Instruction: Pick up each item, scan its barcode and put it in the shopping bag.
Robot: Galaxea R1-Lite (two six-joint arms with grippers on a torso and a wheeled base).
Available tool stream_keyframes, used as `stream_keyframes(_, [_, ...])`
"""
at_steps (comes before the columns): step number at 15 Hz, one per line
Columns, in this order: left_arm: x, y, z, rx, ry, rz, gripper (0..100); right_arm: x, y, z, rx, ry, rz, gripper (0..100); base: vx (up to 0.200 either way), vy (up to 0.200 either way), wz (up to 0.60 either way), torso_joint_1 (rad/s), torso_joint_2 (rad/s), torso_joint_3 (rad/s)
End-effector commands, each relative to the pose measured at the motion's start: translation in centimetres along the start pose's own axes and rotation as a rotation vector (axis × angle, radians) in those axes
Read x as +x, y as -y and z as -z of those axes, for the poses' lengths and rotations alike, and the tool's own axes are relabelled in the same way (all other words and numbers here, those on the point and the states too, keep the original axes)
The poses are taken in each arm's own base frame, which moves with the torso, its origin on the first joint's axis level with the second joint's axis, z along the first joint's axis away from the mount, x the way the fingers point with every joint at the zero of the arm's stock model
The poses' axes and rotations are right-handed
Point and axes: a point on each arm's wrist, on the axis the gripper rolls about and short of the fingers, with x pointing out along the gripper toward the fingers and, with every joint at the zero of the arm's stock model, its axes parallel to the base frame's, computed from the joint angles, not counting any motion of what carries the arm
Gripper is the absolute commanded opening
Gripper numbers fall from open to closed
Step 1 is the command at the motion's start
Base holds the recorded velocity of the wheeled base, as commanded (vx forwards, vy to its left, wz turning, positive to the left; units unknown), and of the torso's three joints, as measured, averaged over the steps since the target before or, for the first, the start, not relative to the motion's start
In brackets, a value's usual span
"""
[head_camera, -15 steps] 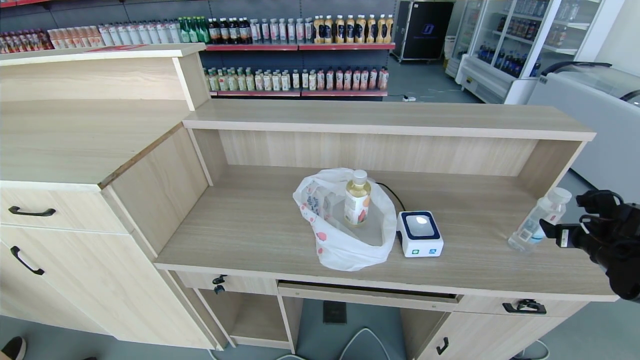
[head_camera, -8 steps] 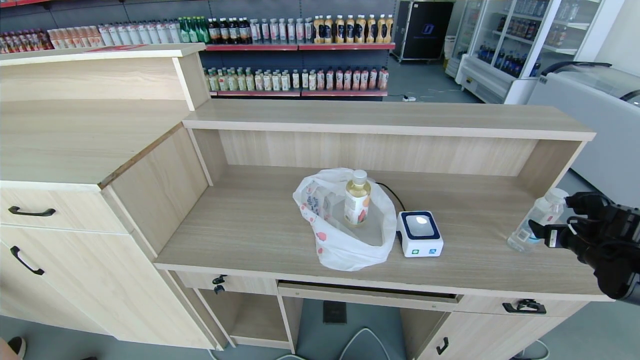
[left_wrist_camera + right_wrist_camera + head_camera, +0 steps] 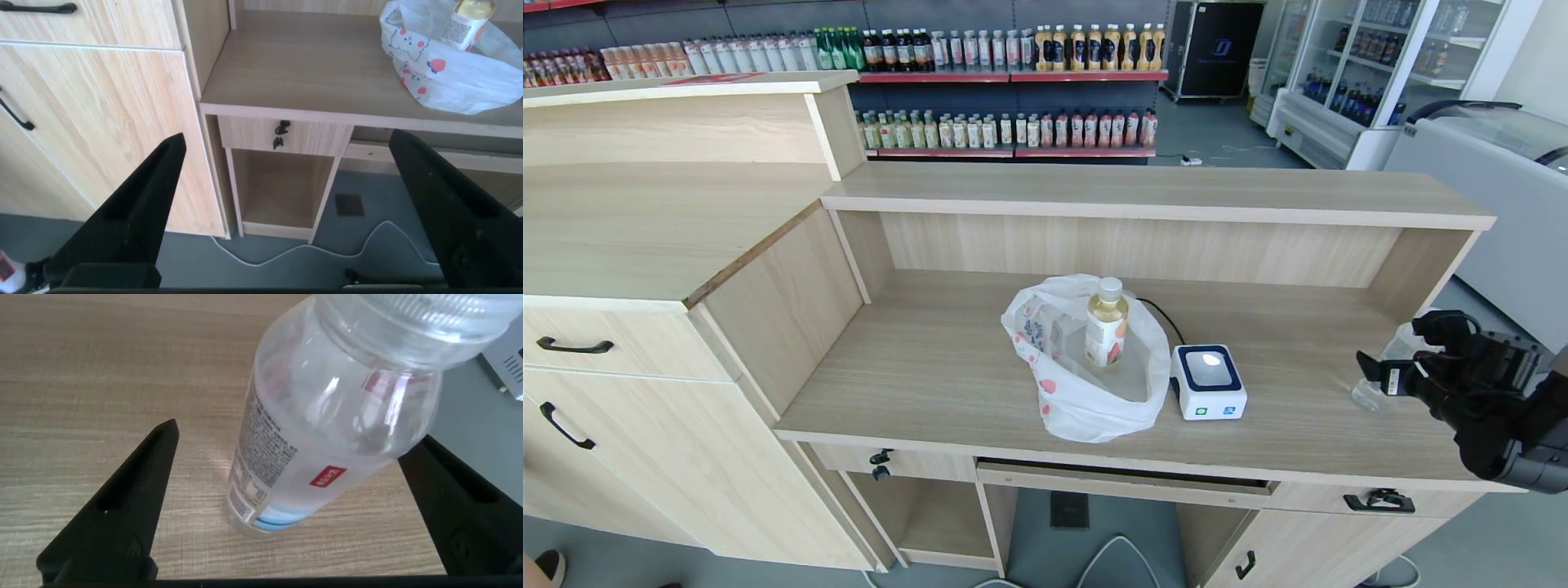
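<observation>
Up close, the right gripper (image 3: 294, 441) sits open around a clear, smooth plastic water bottle (image 3: 327, 433); the left gripper (image 3: 288, 140) gapes open too.

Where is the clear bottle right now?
In the head view the bottle stands at the right end of the counter, to the right of the scanner, inside the open right gripper.

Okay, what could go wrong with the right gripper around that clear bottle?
1. The clear bottle stands free between the open fingers of the right gripper; an uneven close could tip it.
2. It stands near the right end of the counter, so a knocked bottle might roll off.
</observation>
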Motion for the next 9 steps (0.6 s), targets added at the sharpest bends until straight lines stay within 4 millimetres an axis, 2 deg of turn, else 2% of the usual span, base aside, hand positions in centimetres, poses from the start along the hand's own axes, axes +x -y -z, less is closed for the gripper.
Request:
stream_keyframes(1, [0.0, 0.0, 0.0, 0.0, -0.001, -0.001, 100, 0.7, -0.3, 0.4, -0.003, 0.003, -0.005, 100, 0.0, 0.0, 0.0, 0.0, 0.0, 0.0])
stream_keyframes(9, [0.0, 0.0, 0.0, 0.0, 0.001, -0.001, 100, 2.3, -0.2, 0.7, -0.007, 0.028, 0.002, 100, 0.0, 0.0, 0.0, 0.0, 0.0, 0.0])
